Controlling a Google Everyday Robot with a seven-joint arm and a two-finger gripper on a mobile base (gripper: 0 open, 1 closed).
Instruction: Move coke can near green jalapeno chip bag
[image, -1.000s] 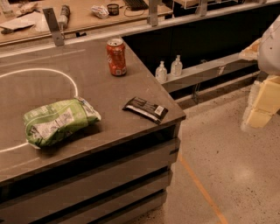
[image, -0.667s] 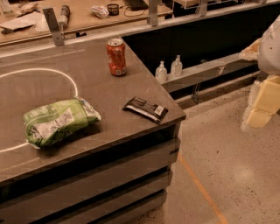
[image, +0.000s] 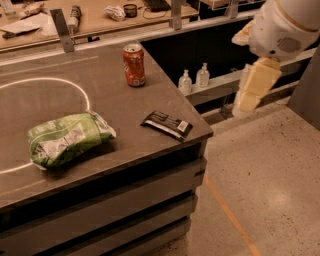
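The coke can (image: 134, 65) stands upright near the far right edge of the dark table (image: 115, 105). The green jalapeno chip bag (image: 67, 138) lies flat on the table's front left part, well apart from the can. My gripper (image: 254, 86) hangs from the white arm (image: 282, 25) at the right, off the table and above the floor, to the right of the can. It holds nothing.
A flat black wrapper with a white barcode patch (image: 167, 125) lies near the table's front right corner. A white circle line (image: 75, 86) is painted on the tabletop. Two small bottles (image: 194, 80) stand on a low shelf behind the table. A cluttered counter (image: 95, 17) runs along the back.
My arm and gripper have moved left, closer to the table's right side. The can, bag and wrapper have not moved.
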